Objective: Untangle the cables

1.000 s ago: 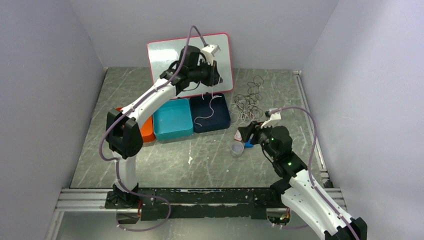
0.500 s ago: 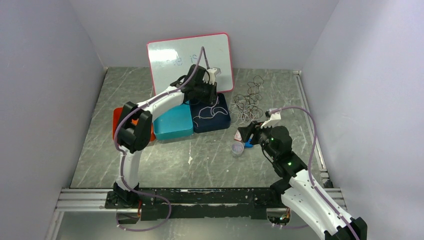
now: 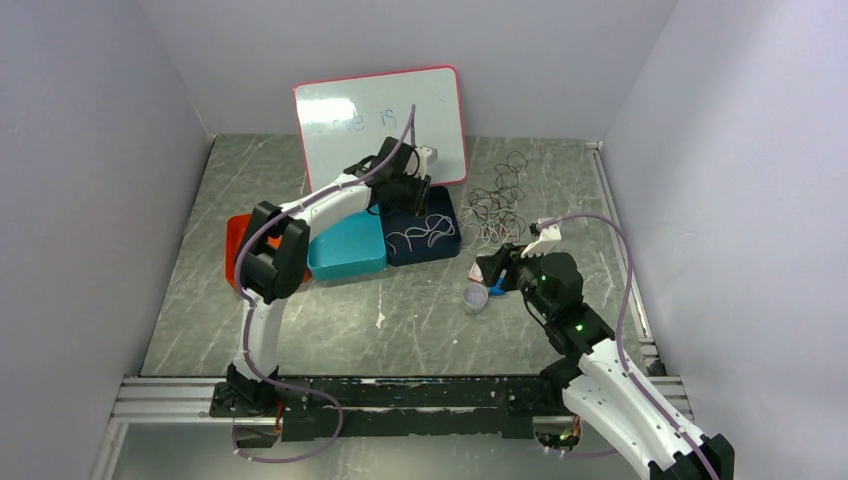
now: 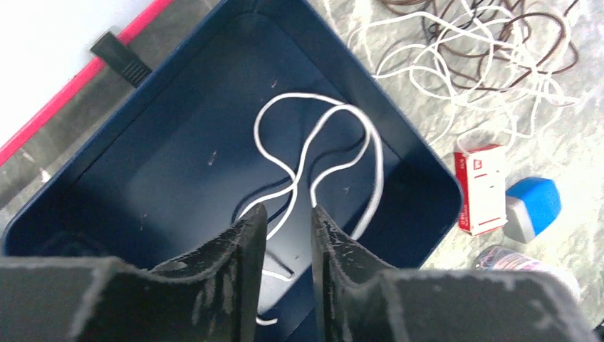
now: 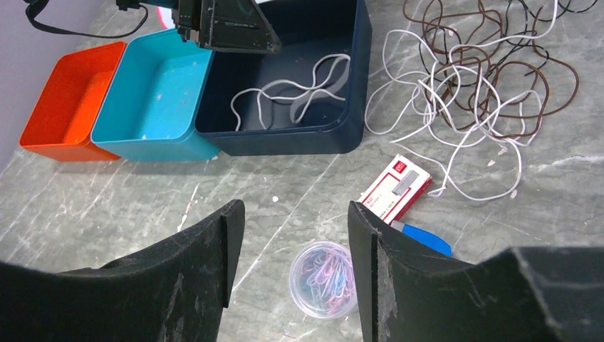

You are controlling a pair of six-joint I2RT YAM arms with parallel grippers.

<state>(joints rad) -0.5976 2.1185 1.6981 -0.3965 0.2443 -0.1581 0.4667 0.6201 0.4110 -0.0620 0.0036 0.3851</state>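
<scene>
A tangle of white, black and brown cables [image 3: 497, 208] lies on the table right of the navy bin [image 3: 459, 235]; it also shows in the left wrist view [image 4: 484, 50] and the right wrist view [image 5: 470, 78]. One white cable [image 4: 313, 157] lies looped inside the navy bin, seen from the top [image 3: 420, 236] and from the right wrist [image 5: 299, 89]. My left gripper [image 4: 288, 210] hovers low over the bin's back part [image 3: 420, 195], jaws slightly apart and empty. My right gripper [image 5: 292, 210] is open and empty above the table near the tangle [image 3: 495, 270].
A teal bin [image 3: 345, 245] and an orange bin [image 3: 233, 240] stand left of the navy one. A whiteboard [image 3: 340, 105] leans on the back wall. A cup of paper clips [image 5: 324, 278], a red-and-white staple box [image 5: 395, 189] and a blue object [image 5: 424, 239] lie under my right gripper.
My left arm has come down from in front of the whiteboard to the navy bin. The white cable that hung from it now lies loose in the bin. The right arm has not moved.
</scene>
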